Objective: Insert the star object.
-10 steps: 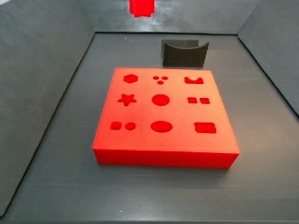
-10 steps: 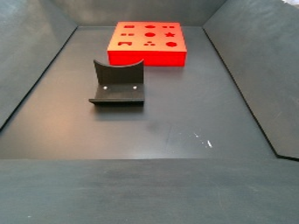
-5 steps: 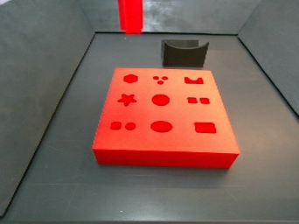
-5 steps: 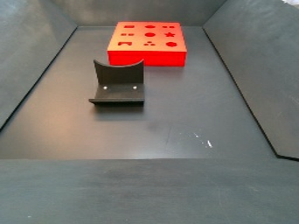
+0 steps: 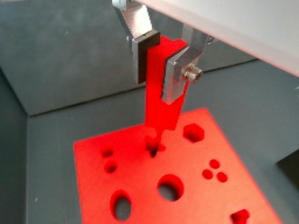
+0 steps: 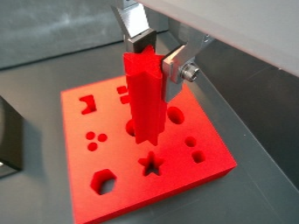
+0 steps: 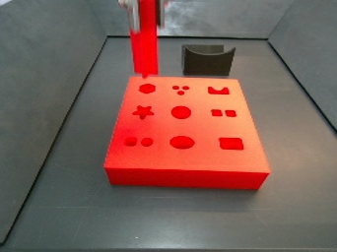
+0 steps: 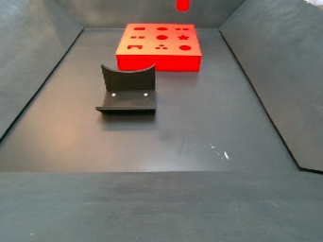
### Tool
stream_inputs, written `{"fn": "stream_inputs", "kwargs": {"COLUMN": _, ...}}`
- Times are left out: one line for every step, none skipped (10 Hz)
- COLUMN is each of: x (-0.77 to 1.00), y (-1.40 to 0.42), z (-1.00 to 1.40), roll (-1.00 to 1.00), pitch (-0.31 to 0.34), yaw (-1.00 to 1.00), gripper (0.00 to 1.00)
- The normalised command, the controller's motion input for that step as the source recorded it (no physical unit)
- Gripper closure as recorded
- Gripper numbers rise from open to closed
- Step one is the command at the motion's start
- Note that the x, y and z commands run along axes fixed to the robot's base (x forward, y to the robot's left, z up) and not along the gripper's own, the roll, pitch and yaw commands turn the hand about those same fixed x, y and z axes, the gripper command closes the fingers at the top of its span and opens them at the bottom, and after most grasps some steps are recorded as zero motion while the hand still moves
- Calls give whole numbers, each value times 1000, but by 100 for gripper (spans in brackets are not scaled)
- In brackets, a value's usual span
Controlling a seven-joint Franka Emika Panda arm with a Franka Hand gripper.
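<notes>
My gripper (image 5: 160, 70) is shut on the star object (image 5: 158, 105), a slim bright red rod with a star-shaped section, gripped near its upper end and hanging upright. Both also show in a wrist view, the gripper (image 6: 156, 59) and the rod (image 6: 143, 101). In a side view the rod (image 7: 142, 44) hangs over the far left part of the wide red block (image 7: 198, 126), its lower end just above the top face, beyond the star hole (image 7: 142, 112). In a wrist view the star hole (image 6: 149, 163) lies close to the rod's tip. Only the rod's tip (image 8: 183, 5) shows in a side view.
A dark grey curved holder (image 7: 207, 59) stands behind the block, also seen in a side view (image 8: 127, 90). The block (image 8: 159, 59) has several other shaped holes. Sloping grey walls (image 7: 66, 118) enclose the dark floor.
The rod has come down from the top of the side view and shifted a little left, and now reaches just above the block's far left part.
</notes>
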Motion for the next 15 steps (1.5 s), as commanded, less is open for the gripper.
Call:
{"fn": "stream_inputs", "kwargs": {"x": 0, "y": -89, "z": -431, "roll": -33, "pitch": 0, "yaw": 349, "gripper": 100}}
{"fn": "stream_inputs", "kwargs": {"x": 26, "y": -71, "z": -271, "roll": 4, "pitch": 19, "yaw": 486, "gripper": 100}}
{"fn": "stream_inputs", "kwargs": {"x": 43, "y": -11, "z": -26, "roll": 250, "pitch": 109, "yaw": 423, "gripper": 100}}
{"fn": "stream_inputs", "kwargs": {"x": 111, "y": -49, "z": 0, "roll": 310, "pitch": 76, "yaw": 403, "gripper": 100}}
{"fn": "stream_inputs", "kwargs": {"x": 323, "y": -51, "z": -283, "roll": 293, "pitch": 0, "yaw": 280, "gripper": 100}}
{"fn": "stream_inputs", "kwargs": {"x": 294, "y": -17, "z": -389, "roll": 241, "pitch": 0, "yaw": 206, "gripper": 100}}
{"fn": "stream_inputs", "kwargs": {"x": 80, "y": 0, "z": -460, "roll": 181, "pitch": 6, "yaw": 74, "gripper": 100}}
{"fn": "stream_inputs", "kwargs": {"x": 0, "y": 0, "z": -423, "roll": 143, "pitch": 17, "yaw": 46, "gripper": 100}}
{"fn": "stream_inputs", "kwargs": {"x": 0, "y": 14, "z": -380, "roll": 13, "pitch": 0, "yaw": 0, "gripper": 100}}
{"fn": "stream_inputs", "kwargs": {"x": -77, "y": 74, "z": -363, "roll": -84, "pitch": -1, "yaw": 0, "gripper": 100}}
{"fn": "stream_inputs", "kwargs": {"x": -189, "y": 60, "z": -211, "roll": -213, "pitch": -51, "yaw": 0, "gripper": 100}}
{"fn": "stream_inputs", "kwargs": {"x": -80, "y": 26, "z": -111, "roll": -241, "pitch": -93, "yaw": 14, "gripper": 100}}
{"fn": "stream_inputs", "kwargs": {"x": 0, "y": 0, "z": -120, "roll": -116, "pitch": -60, "yaw": 54, "gripper": 100}}
{"fn": "stream_inputs", "kwargs": {"x": 11, "y": 0, "z": -126, "roll": -16, "pitch": -14, "yaw": 23, "gripper": 100}}
{"fn": "stream_inputs", "kwargs": {"x": 0, "y": 0, "z": -171, "roll": 16, "pitch": 0, "yaw": 0, "gripper": 100}}
